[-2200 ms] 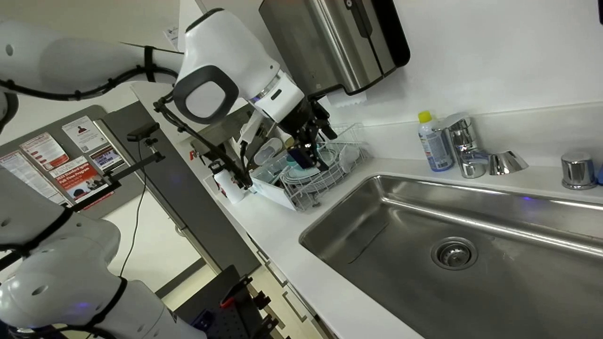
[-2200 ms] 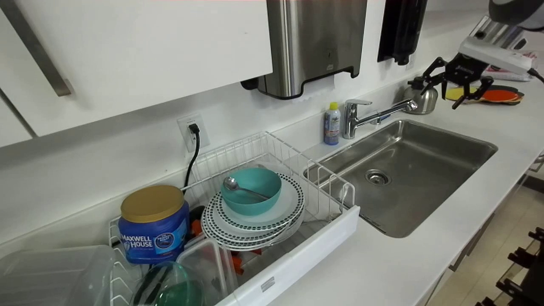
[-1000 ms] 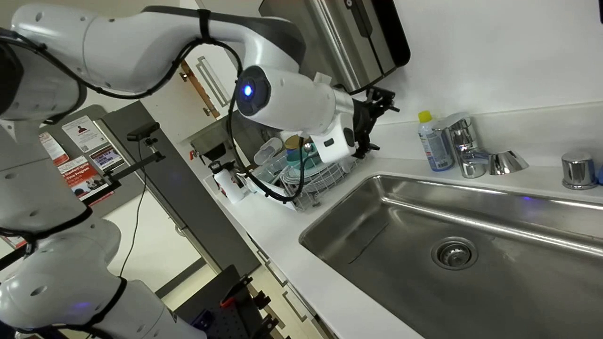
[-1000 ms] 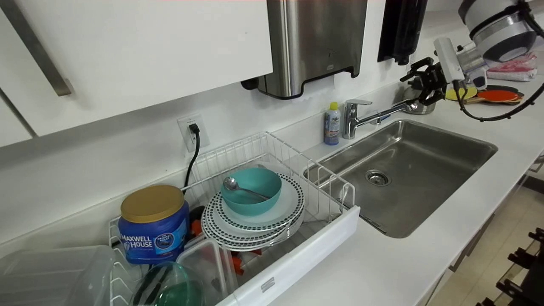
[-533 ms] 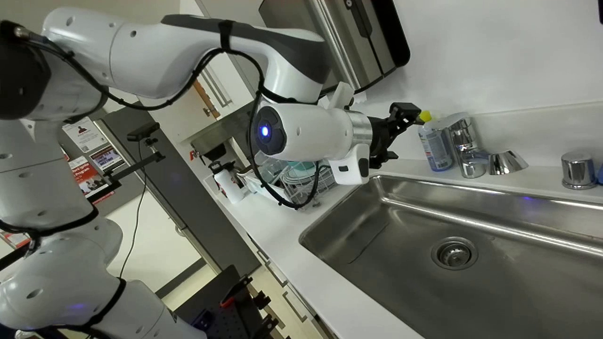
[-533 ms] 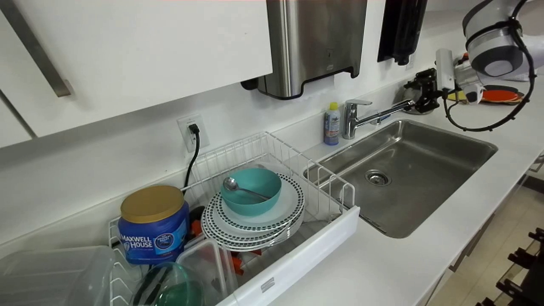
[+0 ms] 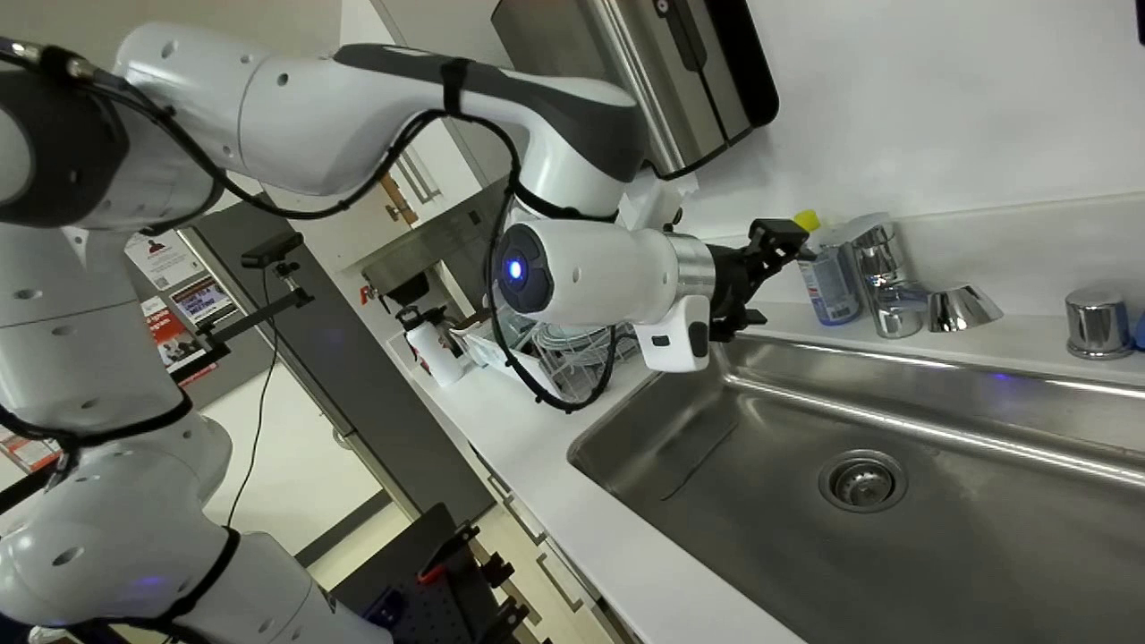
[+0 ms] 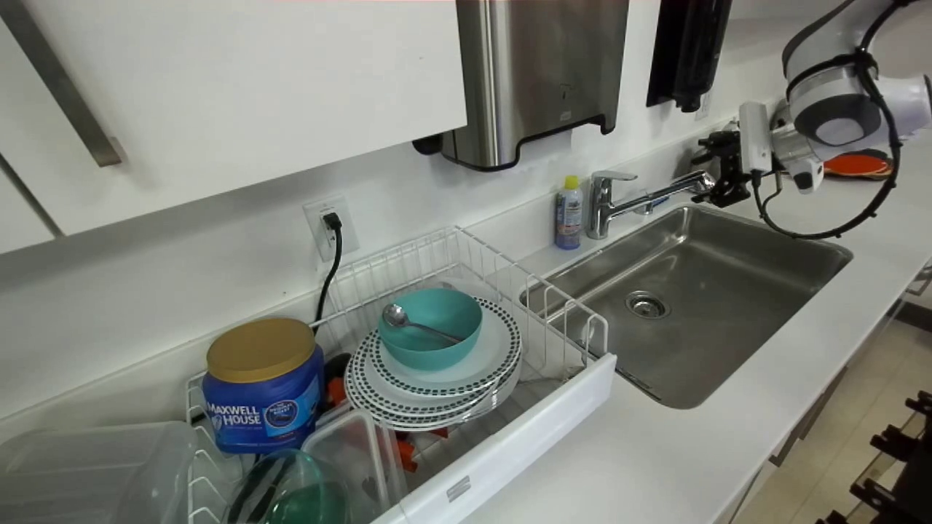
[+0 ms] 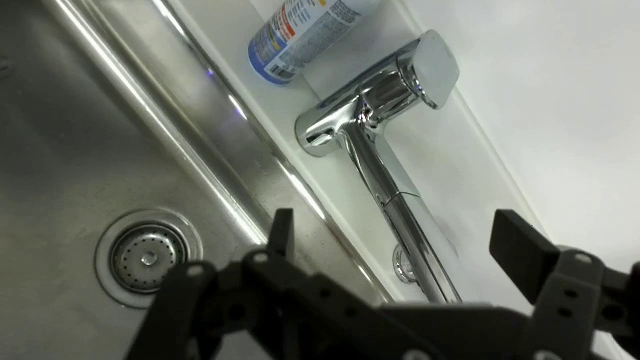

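Note:
My gripper (image 7: 776,279) hangs open in the air near the faucet (image 7: 886,286), above the back of the sink. In the wrist view, the open gripper (image 9: 400,240) has its dark pads (image 9: 522,255) wide apart, with nothing held. The chrome spout (image 9: 417,235) runs through the gap between them in that view, apparently beyond the fingers; its tip is hidden behind the gripper's body. A spray can (image 9: 300,40) with a blue base stands beside the faucet, showing its yellow cap in both exterior views. In an exterior view the gripper (image 8: 705,175) appears close to the spout's end.
The steel sink (image 7: 760,465) with its drain (image 9: 148,257) lies below. A dish rack (image 8: 575,327) holds plates, a teal bowl (image 8: 429,327) with a spoon, and a coffee tub (image 8: 262,393). A towel dispenser (image 8: 546,73) hangs on the wall; red paddles (image 8: 859,164) lie farther along the counter.
The arm has swung round so the gripper points at the faucet area. Over the last second it came lower and nearer the faucet, slowing lately. The jaws stayed open.

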